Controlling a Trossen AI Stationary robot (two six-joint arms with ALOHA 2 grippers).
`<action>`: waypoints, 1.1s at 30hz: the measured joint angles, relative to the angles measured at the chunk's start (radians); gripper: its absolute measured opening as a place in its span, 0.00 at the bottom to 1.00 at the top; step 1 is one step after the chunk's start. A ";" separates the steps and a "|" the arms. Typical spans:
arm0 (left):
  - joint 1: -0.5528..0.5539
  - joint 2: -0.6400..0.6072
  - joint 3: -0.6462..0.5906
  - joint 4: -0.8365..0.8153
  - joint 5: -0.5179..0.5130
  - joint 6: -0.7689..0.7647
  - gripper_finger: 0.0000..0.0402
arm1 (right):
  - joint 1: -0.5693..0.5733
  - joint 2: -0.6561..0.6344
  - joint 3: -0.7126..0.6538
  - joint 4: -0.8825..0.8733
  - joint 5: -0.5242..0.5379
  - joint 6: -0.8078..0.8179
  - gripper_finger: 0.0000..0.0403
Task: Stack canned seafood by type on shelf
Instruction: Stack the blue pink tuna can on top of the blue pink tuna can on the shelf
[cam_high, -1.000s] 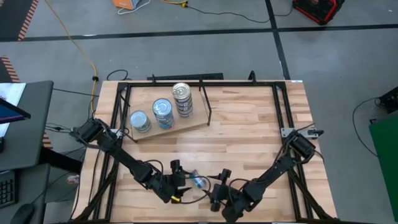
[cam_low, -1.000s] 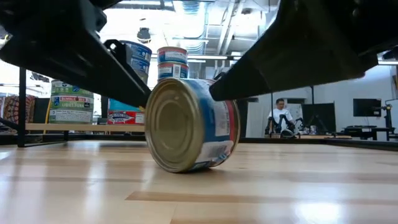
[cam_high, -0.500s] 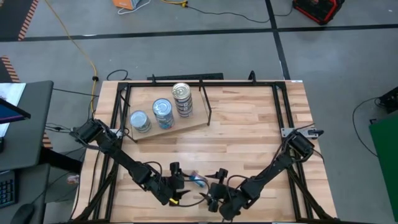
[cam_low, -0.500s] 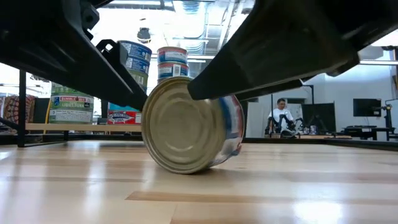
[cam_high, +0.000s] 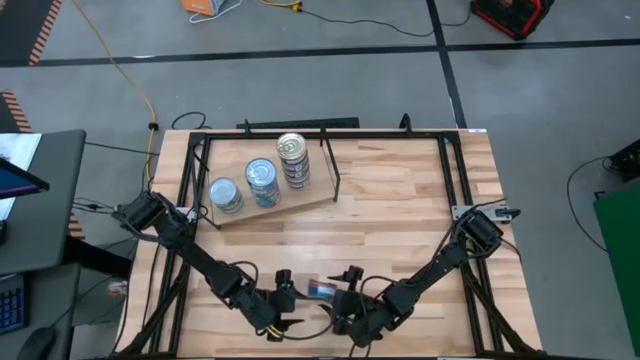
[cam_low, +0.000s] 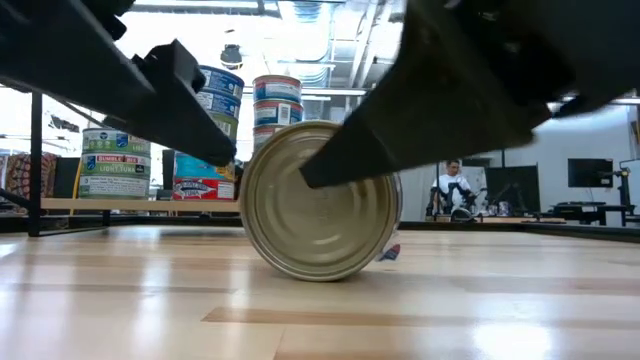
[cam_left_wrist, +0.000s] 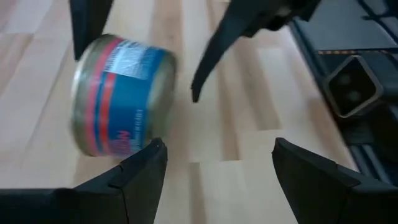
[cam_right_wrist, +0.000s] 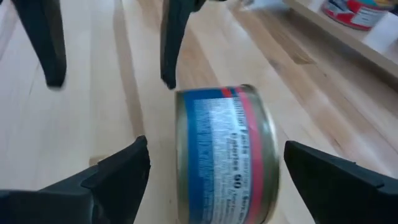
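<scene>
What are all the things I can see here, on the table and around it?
Loose tin: one, blue and red label, gold lid, on its edge on the tabletop between both grippers, held by neither.
Stacked tins: three stacks, with mixed-colour labels, silver or gold tops, on the shelf.
Shelf: one, light plywood, far left part of the table.
Table: one, butcher-block, black frame.
Person: one, seated far behind in the low view.
Left gripper: open, left of the loose tin.
Right gripper: open, right of it.
</scene>
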 joint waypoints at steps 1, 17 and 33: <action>-0.002 0.000 0.000 0.006 0.008 0.010 0.69 | 0.000 0.000 0.000 -0.001 -0.010 -0.023 0.97; -0.014 0.000 0.000 -0.013 0.011 0.092 0.69 | -0.032 -0.003 0.000 -0.092 -0.145 -0.051 0.53; -0.003 -0.002 -0.254 0.701 0.117 0.242 0.69 | -0.076 -0.241 0.000 -0.387 0.005 -0.390 0.55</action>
